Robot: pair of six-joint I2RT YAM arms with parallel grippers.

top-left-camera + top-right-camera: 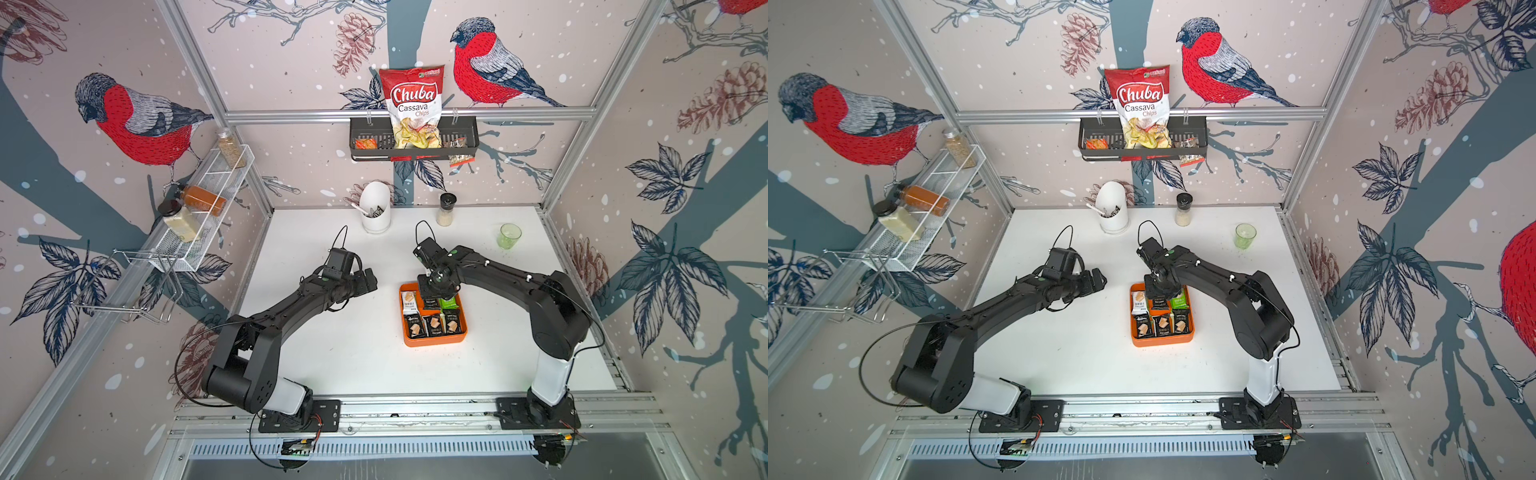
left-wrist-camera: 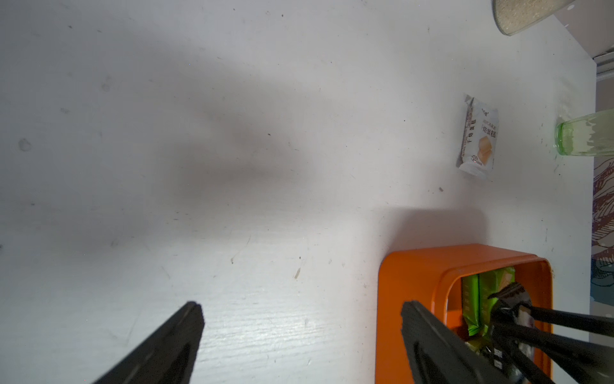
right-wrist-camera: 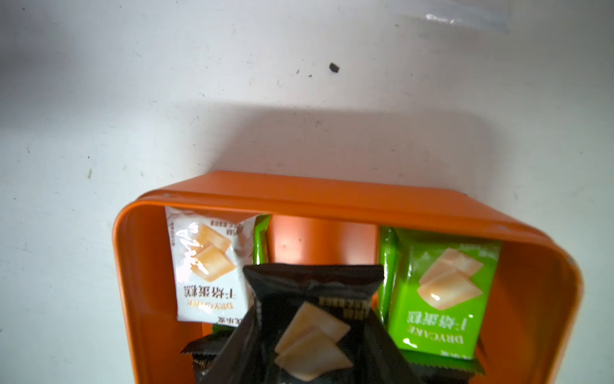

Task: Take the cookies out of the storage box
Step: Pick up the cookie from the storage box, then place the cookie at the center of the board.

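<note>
The left pincer (image 1: 368,279) hangs over bare table (image 1: 332,357), left of the storage box (image 1: 434,341), its jaws spread wide and holding nothing. The box sits mid-table with the cookies (image 1: 432,325) lying in it. The right pincer (image 1: 436,293) reaches down into the box's far half, its jaws pinching a black packet (image 3: 312,319), which stands creased above its neighbours. Outside the box, one white packet (image 2: 478,136) lies on the table near a green glass (image 2: 584,136).
</note>
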